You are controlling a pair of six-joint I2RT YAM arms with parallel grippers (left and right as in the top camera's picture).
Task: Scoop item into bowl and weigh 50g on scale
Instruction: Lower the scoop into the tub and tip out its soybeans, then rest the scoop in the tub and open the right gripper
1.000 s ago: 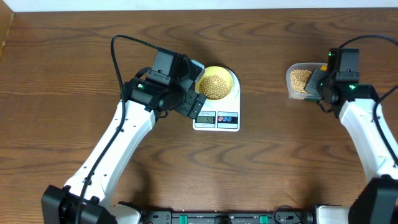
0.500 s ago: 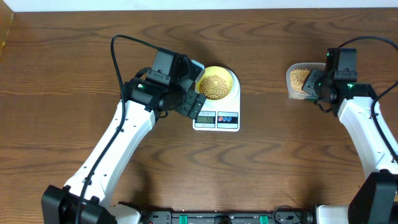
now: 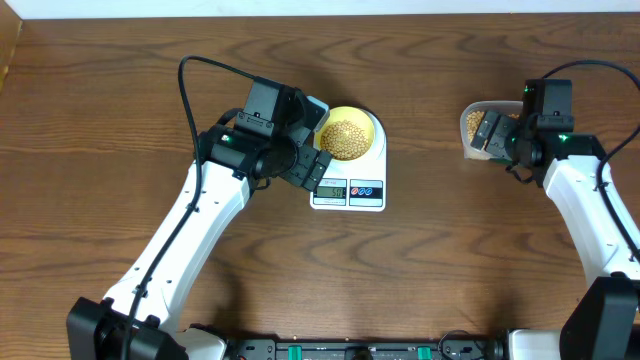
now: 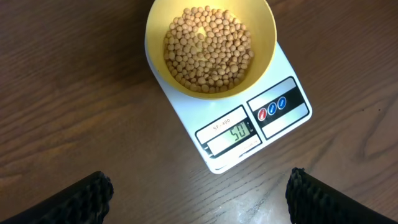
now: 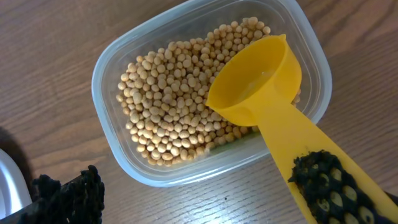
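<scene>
The pale yellow bowl (image 4: 267,37) stands on the white scale (image 4: 186,115) and holds a layer of tan beans (image 4: 208,50), the item. The scale's display (image 4: 233,132) reads about 50. My left gripper (image 4: 199,199) hovers open just left of the scale, with nothing between its fingers (image 4: 81,199). My right gripper (image 5: 199,193) is open over the clear tub (image 5: 102,93) of beans (image 5: 168,106). A yellow scoop (image 5: 255,81) rests empty in the tub, its handle running out under my right finger (image 5: 326,186). In the overhead view the bowl (image 3: 372,122) sits mid-table and the tub (image 3: 467,130) at the right.
The brown wooden table (image 3: 450,270) stretches around the scale (image 3: 365,190) and tub. The left arm (image 3: 190,220) crosses the left half of the table, and the right arm (image 3: 590,210) runs along the right edge. A white wall strip lines the far edge.
My right gripper has opened wide and let go of the scoop's handle, leaving the scoop lying in the tub. The left arm, bowl and scale have not moved.
</scene>
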